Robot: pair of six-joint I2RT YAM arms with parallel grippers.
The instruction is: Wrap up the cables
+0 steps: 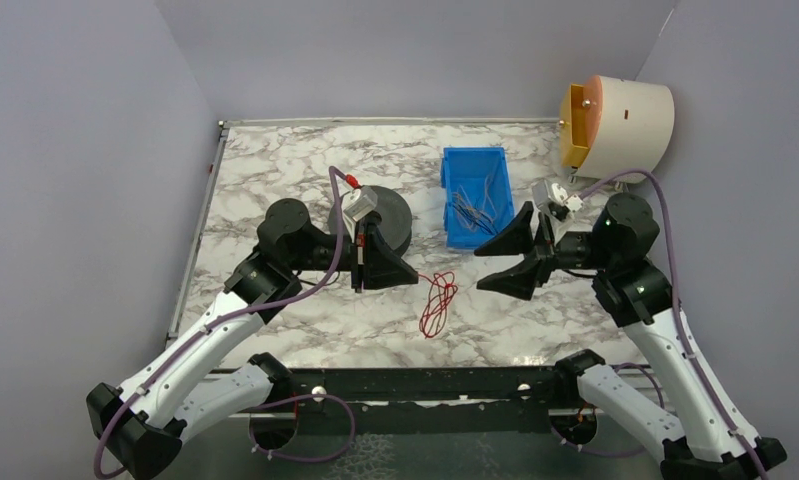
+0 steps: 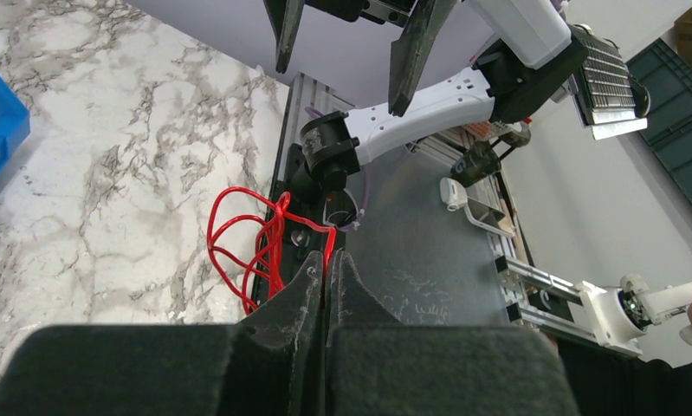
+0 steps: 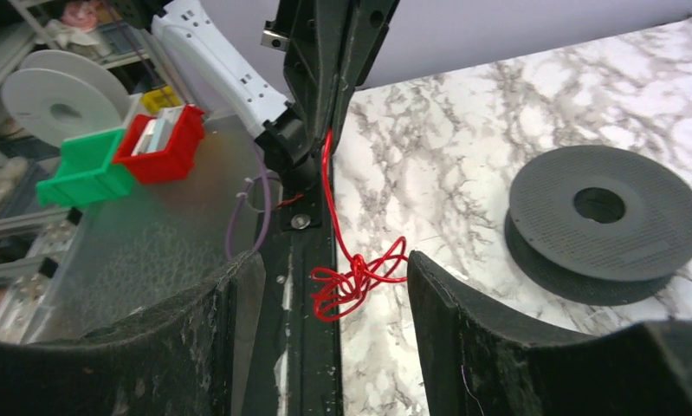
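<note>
Wrapping looks barely begun. The left gripper (image 2: pixel 325 264) has its fingers pressed together on one strand of the red cable (image 1: pixel 437 303), pinching it at the very tips. From that pinch the strand drops to a loose tangle hanging above the tabletop (image 1: pixel 275 160), just below and ahead of the tips.

The right gripper (image 3: pixel 329 264) stands spread and holds nothing. In its own wrist view the tangle lies ahead, low in the gap between its two fingers, with the left gripper above. The black spool (image 3: pixel 567 217) lies flat off to the right gripper's right and just behind the left gripper. No turn of wire shows on it, as far as these views reach.

More thin wires (image 1: pixel 475 208) sit in the blue bin (image 1: pixel 472 157), just beyond the right gripper, and neither gripper touches them. By my reading, one strand is secured and everything else is left to do: gathering the red cable into neat turns — whether round the spool I cannot tell — and then the wires in the bin.
</note>
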